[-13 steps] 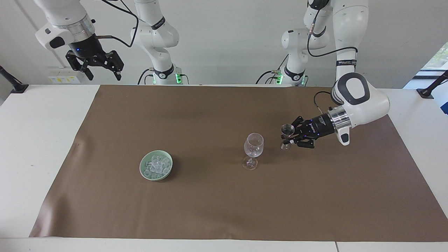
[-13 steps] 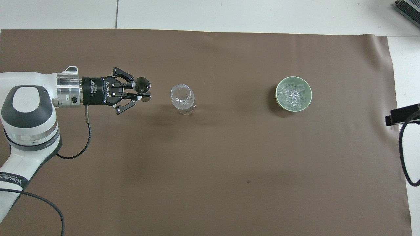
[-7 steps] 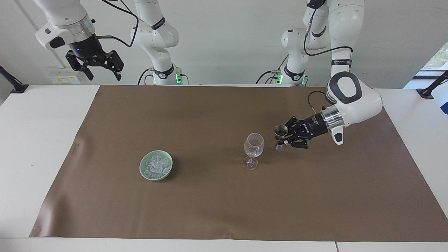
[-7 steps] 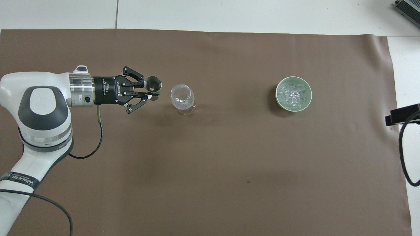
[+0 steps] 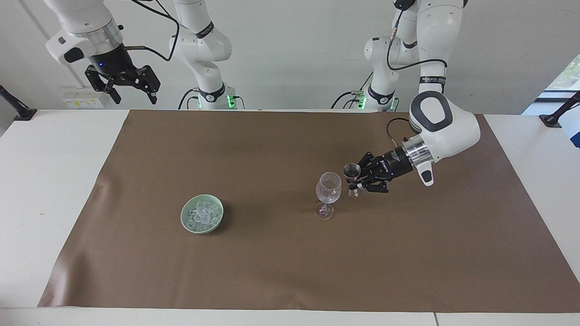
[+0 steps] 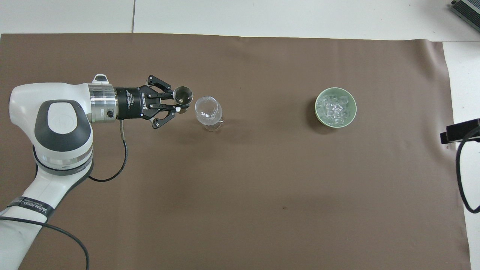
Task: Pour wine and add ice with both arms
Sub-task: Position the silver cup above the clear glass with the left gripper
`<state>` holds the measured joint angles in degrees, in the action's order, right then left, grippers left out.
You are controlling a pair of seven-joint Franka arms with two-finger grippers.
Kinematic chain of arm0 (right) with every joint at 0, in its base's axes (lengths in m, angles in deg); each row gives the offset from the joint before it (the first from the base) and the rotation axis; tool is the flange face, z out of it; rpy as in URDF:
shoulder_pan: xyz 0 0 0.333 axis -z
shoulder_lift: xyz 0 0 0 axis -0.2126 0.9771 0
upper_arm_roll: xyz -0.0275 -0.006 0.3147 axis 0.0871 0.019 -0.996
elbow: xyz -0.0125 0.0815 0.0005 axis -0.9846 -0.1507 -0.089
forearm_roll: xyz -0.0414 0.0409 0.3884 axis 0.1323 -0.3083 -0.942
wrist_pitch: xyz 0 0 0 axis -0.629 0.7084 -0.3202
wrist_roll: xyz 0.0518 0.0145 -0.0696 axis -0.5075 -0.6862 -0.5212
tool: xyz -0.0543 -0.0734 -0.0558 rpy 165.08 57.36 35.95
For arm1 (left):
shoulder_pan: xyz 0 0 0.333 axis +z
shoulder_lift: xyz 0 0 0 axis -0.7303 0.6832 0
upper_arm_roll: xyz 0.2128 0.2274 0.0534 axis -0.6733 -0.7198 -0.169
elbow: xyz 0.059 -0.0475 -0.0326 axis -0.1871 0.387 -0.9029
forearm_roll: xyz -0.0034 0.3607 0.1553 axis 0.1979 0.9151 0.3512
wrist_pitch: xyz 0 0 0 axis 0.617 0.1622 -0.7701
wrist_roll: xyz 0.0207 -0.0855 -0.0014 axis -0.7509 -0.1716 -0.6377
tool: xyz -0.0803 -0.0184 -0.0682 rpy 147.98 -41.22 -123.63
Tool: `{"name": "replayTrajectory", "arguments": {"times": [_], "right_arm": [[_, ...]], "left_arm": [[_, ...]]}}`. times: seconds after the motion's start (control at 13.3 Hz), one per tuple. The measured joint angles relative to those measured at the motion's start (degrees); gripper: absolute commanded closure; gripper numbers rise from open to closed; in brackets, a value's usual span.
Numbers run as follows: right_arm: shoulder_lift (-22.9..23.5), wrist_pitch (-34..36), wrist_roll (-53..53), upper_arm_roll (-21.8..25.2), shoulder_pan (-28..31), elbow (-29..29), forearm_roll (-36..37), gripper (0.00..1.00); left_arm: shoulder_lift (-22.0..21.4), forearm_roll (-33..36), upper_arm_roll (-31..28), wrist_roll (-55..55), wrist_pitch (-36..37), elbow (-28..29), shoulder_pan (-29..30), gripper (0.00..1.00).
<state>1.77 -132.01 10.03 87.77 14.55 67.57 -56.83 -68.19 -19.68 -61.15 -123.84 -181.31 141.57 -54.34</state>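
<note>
Right of frame centre, the left gripper (image 5: 355, 180) pinches a small metal jigger (image 5: 351, 171) upright beside the wine glass (image 5: 328, 187), likely ready to pour, while the right gripper (image 5: 131, 90) waits open at upper left

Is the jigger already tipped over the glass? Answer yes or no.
No: the jigger stands upright in the left gripper, beside the glass.

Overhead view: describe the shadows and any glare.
Overhead view: soft, faint shadows lie beside the wine glass and the green bowl; no harsh glare on the brown mat. Facing view: even light, with a bright window at the edge.
</note>
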Motion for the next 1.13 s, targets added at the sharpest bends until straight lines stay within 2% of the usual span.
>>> {"name": "replayTrajectory", "arguments": {"times": [1.13], "right_arm": [[0.00,0.00,0.00,0.00,0.00,0.00,0.00,0.00]], "left_arm": [[-1.11,0.00,-0.07,9.53,-8.33,-0.03,-3.39,1.00]]}}
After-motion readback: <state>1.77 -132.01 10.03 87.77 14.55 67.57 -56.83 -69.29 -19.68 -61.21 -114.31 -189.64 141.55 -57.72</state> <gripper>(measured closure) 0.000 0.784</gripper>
